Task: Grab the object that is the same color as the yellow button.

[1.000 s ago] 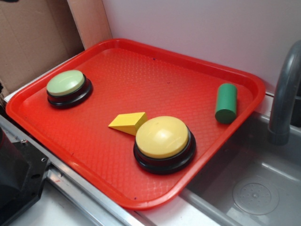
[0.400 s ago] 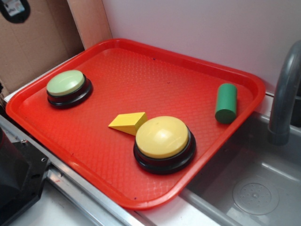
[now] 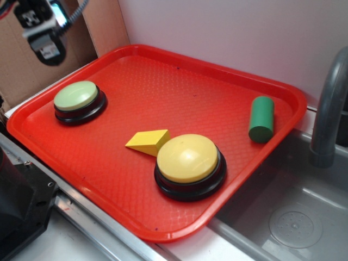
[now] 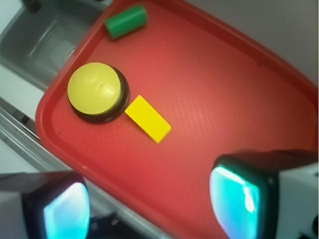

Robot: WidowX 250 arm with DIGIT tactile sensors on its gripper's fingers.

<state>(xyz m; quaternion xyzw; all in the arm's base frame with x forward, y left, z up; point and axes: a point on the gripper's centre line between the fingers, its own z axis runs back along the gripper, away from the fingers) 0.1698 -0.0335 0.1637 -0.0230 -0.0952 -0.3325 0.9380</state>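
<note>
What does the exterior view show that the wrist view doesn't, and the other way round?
Only the exterior shows the pale-green button, the faucet and the gripper from outside, up at the tray's far left corner. Only the wrist shows the two fingers spread apart. Both share the red tray, yellow wedge, yellow button, green cylinder and sink.

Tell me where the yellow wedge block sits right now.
In the exterior view the yellow wedge block lies near the middle of the red tray, right beside the yellow button on its left.
</note>
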